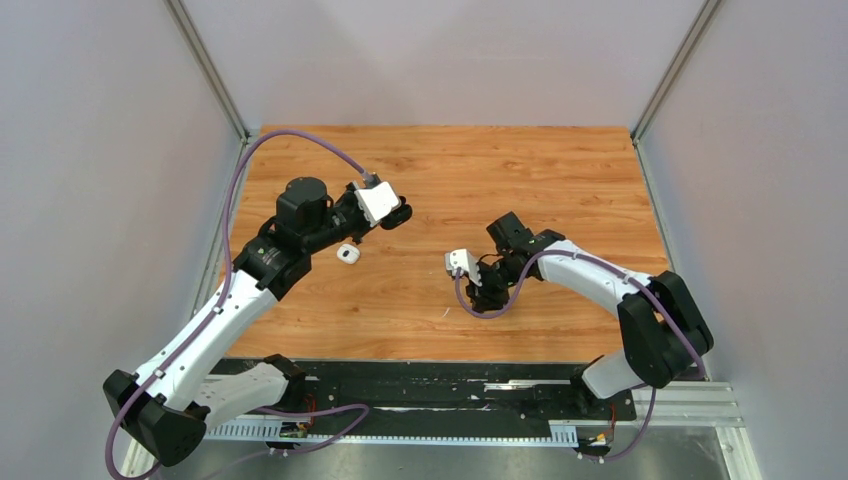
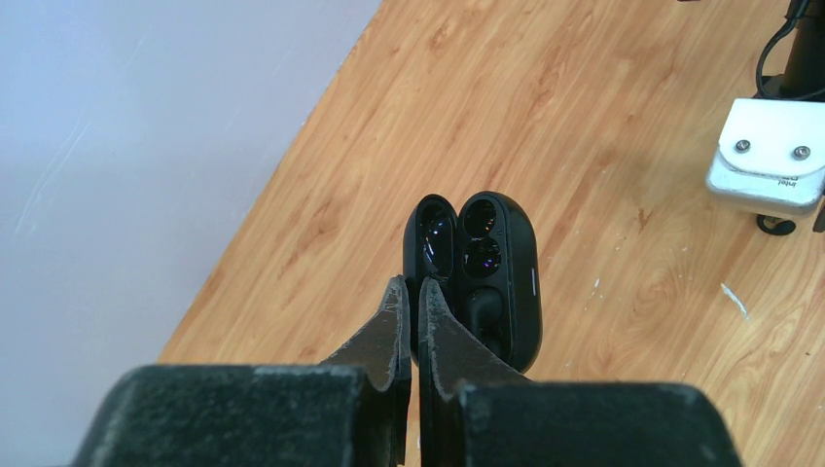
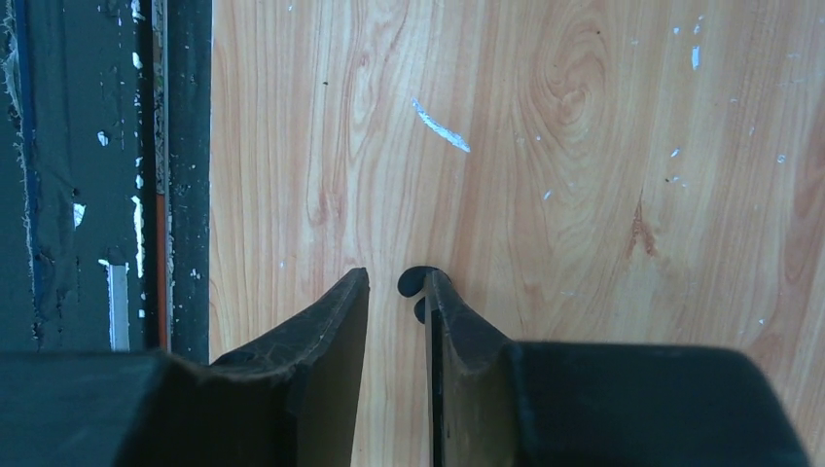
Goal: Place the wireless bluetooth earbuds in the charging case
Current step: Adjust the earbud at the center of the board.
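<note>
On the wooden table (image 3: pixel 584 195), right gripper (image 3: pixel 397 281), jaws apart, straddles a probably slippery black earbud (image 3: pixel 410 283), best pinched mid-body; left gripper (image 2: pixel 412 292), jaws together.

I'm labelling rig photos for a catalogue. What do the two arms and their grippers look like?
The left arm and right arm have white links, black joints and a purple cable each. A white camera block sits at each wrist. The left gripper and right gripper have black, tapered, scuffed fingers.
</note>
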